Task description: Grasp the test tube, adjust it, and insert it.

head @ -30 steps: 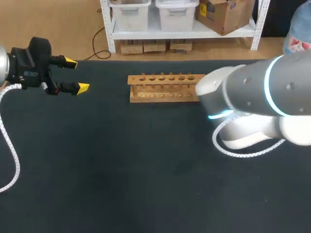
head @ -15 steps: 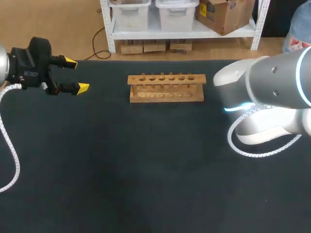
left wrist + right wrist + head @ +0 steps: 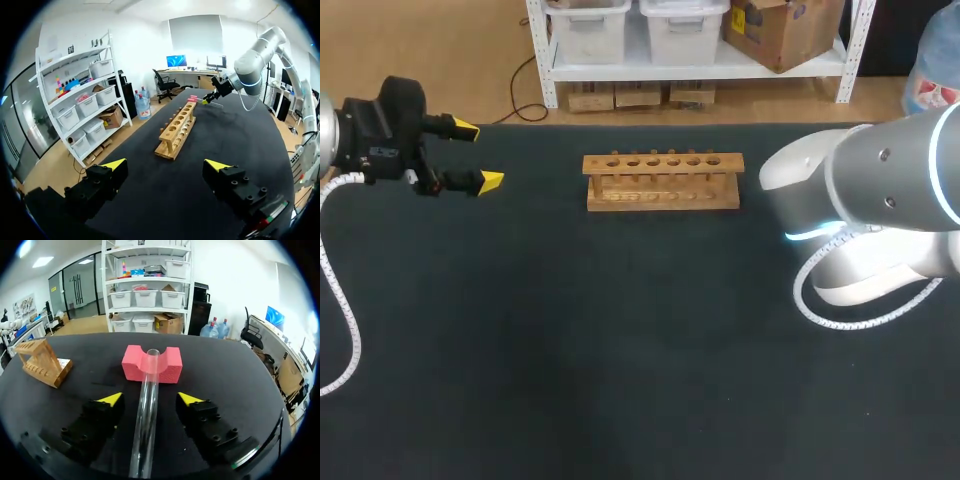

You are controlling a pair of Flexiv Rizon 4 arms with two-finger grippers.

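The test tube (image 3: 148, 405) lies between the spread fingers of the right gripper (image 3: 150, 399), untouched, its far end propped on a pink block (image 3: 151, 363). I'd close squarely mid-tube, gently, so the glass doesn't roll. The left gripper (image 3: 477, 155) hangs open at ten o'clock, and the rack (image 3: 662, 180) stands at twelve.

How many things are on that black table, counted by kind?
tube: 1
rack: 1
pink block: 1
Total: 3
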